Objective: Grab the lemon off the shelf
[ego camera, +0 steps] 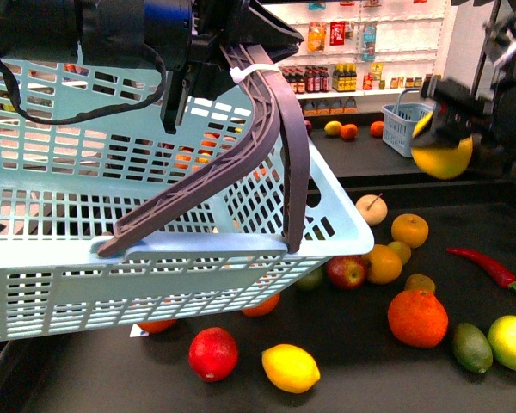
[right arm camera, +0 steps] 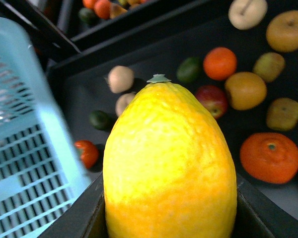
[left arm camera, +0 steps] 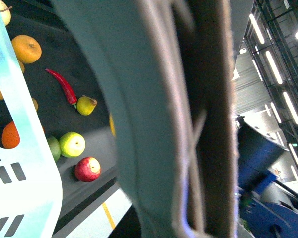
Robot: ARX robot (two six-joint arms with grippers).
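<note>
My right gripper (ego camera: 451,129) is shut on a large yellow lemon (ego camera: 443,157) and holds it in the air at the right, above the black shelf deck (ego camera: 464,215). In the right wrist view the lemon (right arm camera: 169,163) fills the middle between the two dark jaws. My left gripper (ego camera: 211,64) is shut on the grey-brown handle (ego camera: 275,146) of a light blue basket (ego camera: 112,258), held up at the left. The left wrist view shows that handle (left arm camera: 188,124) close up and blurred. A second lemon (ego camera: 290,367) lies on the deck at the front.
Loose fruit lies on the deck: oranges (ego camera: 417,317), apples (ego camera: 347,271), a red chilli (ego camera: 486,265), a lime (ego camera: 472,347), a red fruit (ego camera: 212,353). A small blue basket (ego camera: 404,127) stands on the upper tier. White shelves of bottles (ego camera: 344,77) stand behind.
</note>
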